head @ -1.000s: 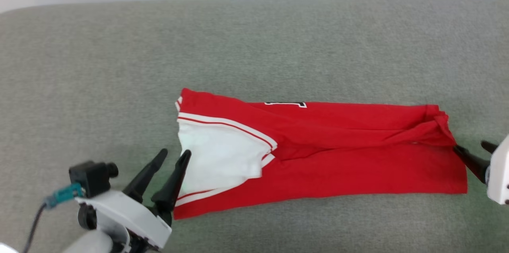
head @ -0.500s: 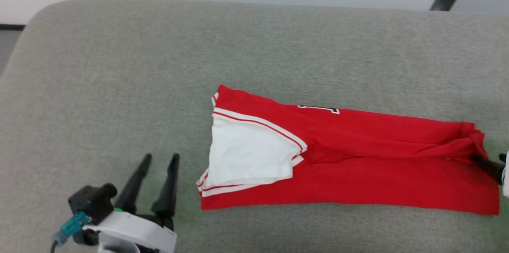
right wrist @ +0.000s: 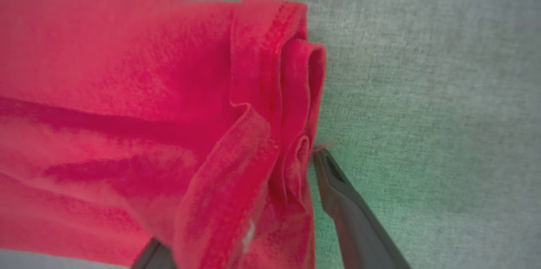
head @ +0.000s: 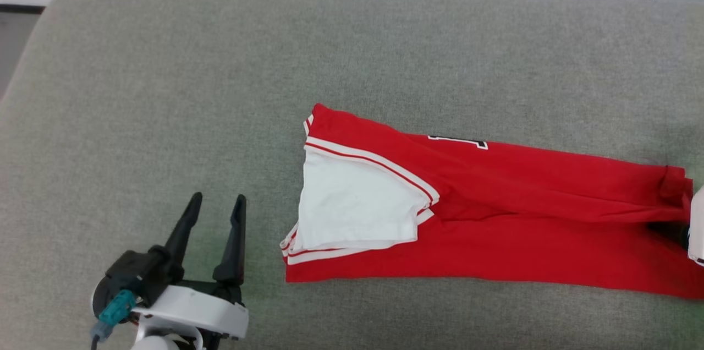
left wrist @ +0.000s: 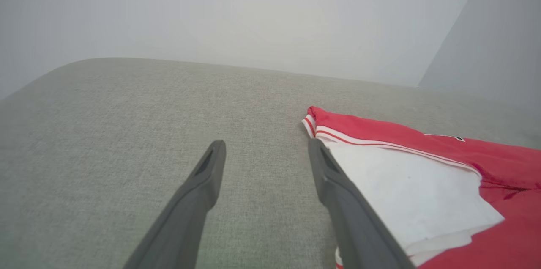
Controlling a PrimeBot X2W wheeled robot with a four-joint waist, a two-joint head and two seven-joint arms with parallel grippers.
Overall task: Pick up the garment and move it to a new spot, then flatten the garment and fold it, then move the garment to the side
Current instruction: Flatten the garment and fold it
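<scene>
The garment lies as a long folded strip on the surface, long axis running from gripper to gripper. The left gripper stands wide and empty, with the white sleeve end near, off its right finger. The right gripper, also wide, straddles the hem end.

garment: red, white sleeve, red-white stripe trim | cushion: speckled grey | left hand: black
</scene>
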